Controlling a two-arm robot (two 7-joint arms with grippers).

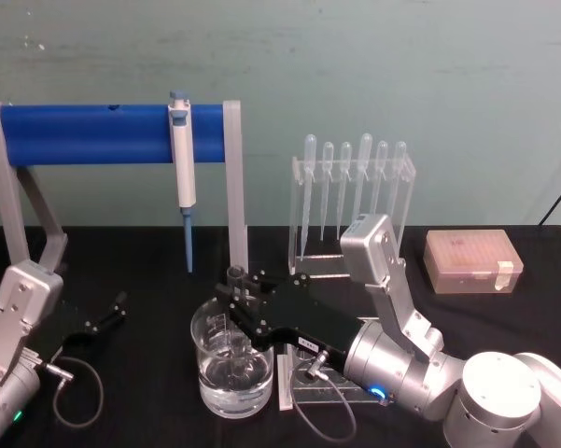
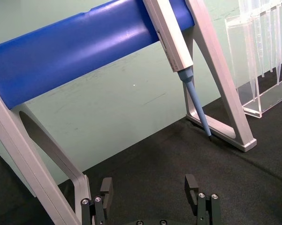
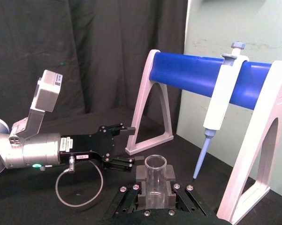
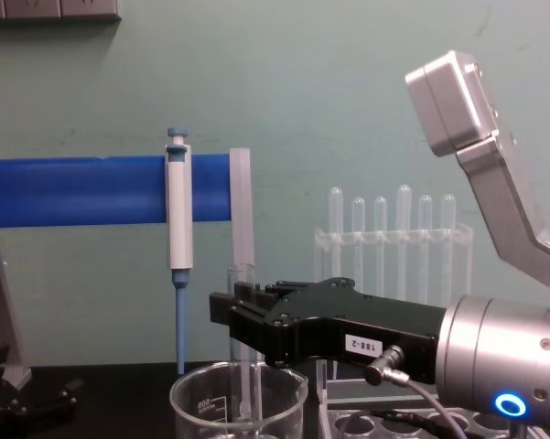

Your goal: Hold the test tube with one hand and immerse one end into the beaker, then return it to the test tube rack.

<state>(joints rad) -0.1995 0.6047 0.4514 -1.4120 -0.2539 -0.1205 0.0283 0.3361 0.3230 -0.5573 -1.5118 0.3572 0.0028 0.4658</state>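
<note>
My right gripper (image 1: pixel 235 297) is shut on the clear test tube (image 4: pixel 242 340) and holds it upright over the beaker (image 1: pixel 226 387). The tube's open mouth (image 3: pixel 156 164) sticks up between the black fingers (image 3: pixel 141 177). In the chest view its lower part reaches down past the beaker's rim (image 4: pixel 194 391) into the glass. The beaker holds clear liquid and stands on the black table in front of me. My left gripper (image 1: pixel 105 315) rests open and holding nothing near the table's left side, also seen in the left wrist view as my left gripper (image 2: pixel 148 190).
A grey stand with a blue bar (image 1: pixel 84 135) carries a white-and-blue pipettor (image 1: pixel 182 168) just behind the beaker. A clear rack of plastic pipettes (image 1: pixel 353 191) stands behind my right arm, a tan tip box (image 1: pixel 472 261) farther right. A clear tube rack (image 1: pixel 327 385) lies beside the beaker.
</note>
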